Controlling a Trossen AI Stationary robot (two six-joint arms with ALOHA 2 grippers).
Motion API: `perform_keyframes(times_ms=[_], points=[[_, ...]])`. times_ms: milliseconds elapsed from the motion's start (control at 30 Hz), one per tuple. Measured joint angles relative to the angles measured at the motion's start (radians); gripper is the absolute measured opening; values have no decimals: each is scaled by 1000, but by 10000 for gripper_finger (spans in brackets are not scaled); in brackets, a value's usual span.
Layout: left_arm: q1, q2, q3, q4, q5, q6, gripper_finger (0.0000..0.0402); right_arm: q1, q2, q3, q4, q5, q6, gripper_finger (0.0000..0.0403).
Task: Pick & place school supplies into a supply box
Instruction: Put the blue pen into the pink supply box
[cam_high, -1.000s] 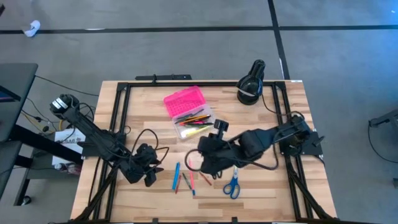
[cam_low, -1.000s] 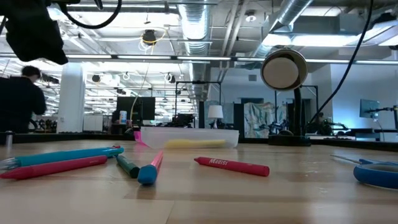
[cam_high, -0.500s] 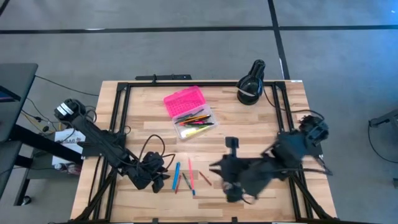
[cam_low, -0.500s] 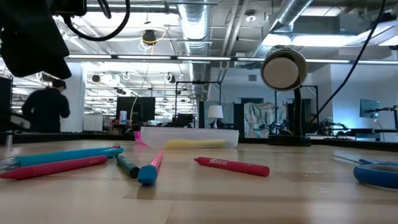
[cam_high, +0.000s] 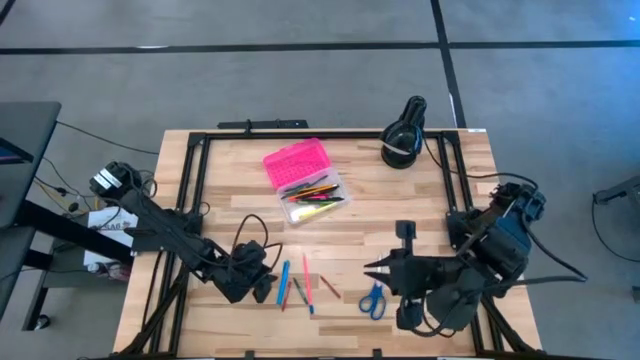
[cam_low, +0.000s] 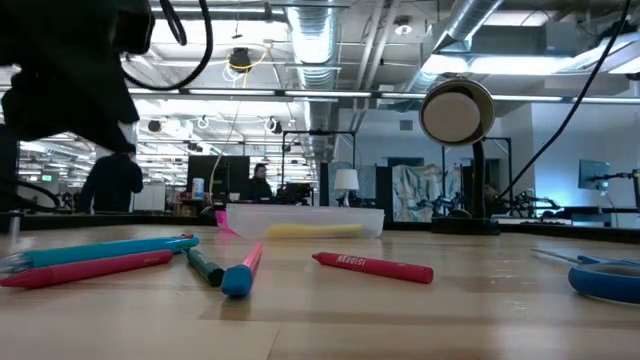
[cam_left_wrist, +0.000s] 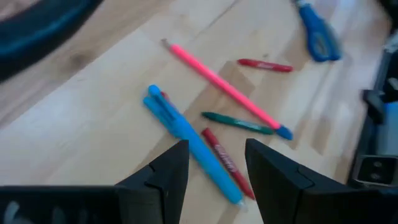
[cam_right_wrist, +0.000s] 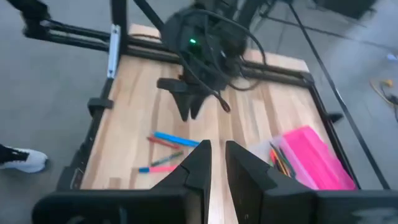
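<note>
On a wooden table (cam_high: 230, 180), a box (cam_high: 303, 180) with a pink lid lies open near the middle, toward the far side. Several pens and pencils are already seen inside its clear base. Left outside, on the near part of the table, are a blue pen (cam_high: 283, 281), a pink pencil (cam_high: 308, 284), a green pencil (cam_left_wrist: 239, 122), two red crayons (cam_left_wrist: 264, 65), and blue scissors (cam_high: 373, 297) a little to their right. The task is judged roughly half done, with about six items to be moved.

The left gripper (cam_high: 262, 289) is held low just beside the blue pen, its fingers (cam_left_wrist: 165, 176) spread and holding nothing. The right gripper (cam_high: 377, 268) is raised high above the table, its fingers (cam_right_wrist: 198, 163) drawn near together with a narrow gap, nothing pinched between them.
</note>
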Motion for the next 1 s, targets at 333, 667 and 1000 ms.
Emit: perform_keyframes(times_ms=[333,667,1000], points=[[71,169,3,76,141,-102,153,36,-8,-58,8,37,62,42],[106,215,49,77,171,-72,153,38,-8,-59,-5,52,70,42],[127,249,49,71,189,-71,153,23,-7,-59,-38,52,69,42]])
